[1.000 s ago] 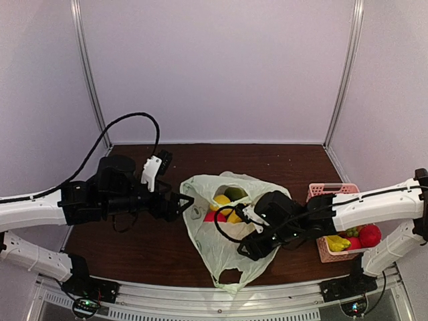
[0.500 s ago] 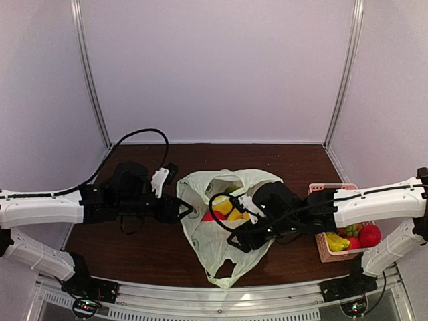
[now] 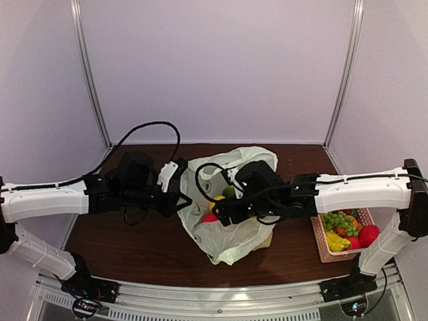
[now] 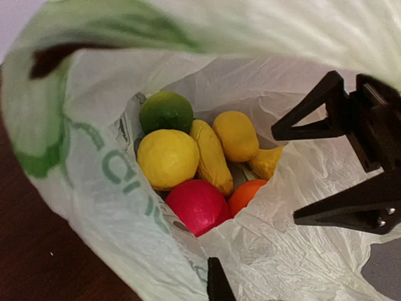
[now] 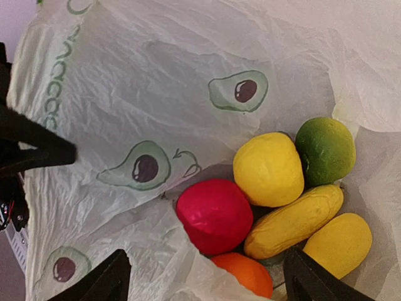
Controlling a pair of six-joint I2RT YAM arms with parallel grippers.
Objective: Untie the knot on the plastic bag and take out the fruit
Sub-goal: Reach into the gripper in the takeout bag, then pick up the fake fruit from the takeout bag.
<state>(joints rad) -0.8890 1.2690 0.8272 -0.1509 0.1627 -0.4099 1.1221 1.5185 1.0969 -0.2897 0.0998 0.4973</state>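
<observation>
Several toy fruit [image 5: 268, 169] sit heaped at the bottom of the thin, crinkly, pale green plastic bag [image 3: 234, 239] printed with avocado halves, whose mouth gapes wide. They are a round yellow lemon, a long yellow piece, a yellow oval and a round orange one, packed touching a green lime [image 5: 324, 150] and a glossy red ball [image 5: 214, 214]. The bag lies in the middle of the dark brown table [image 3: 134, 247], between the two arms. The black left gripper [image 3: 185, 200] is at the bag's left rim, its jaws closed with the plastic film bunched about them, seemingly pinched. The black right gripper [image 4: 287, 175] hangs at the bag's mouth just above the heap, jaws spread wide, holding nothing. Near the table's right edge, a pink slatted basket [image 3: 319, 246] holds green grapes [image 3: 338, 219] among other toy pieces.
</observation>
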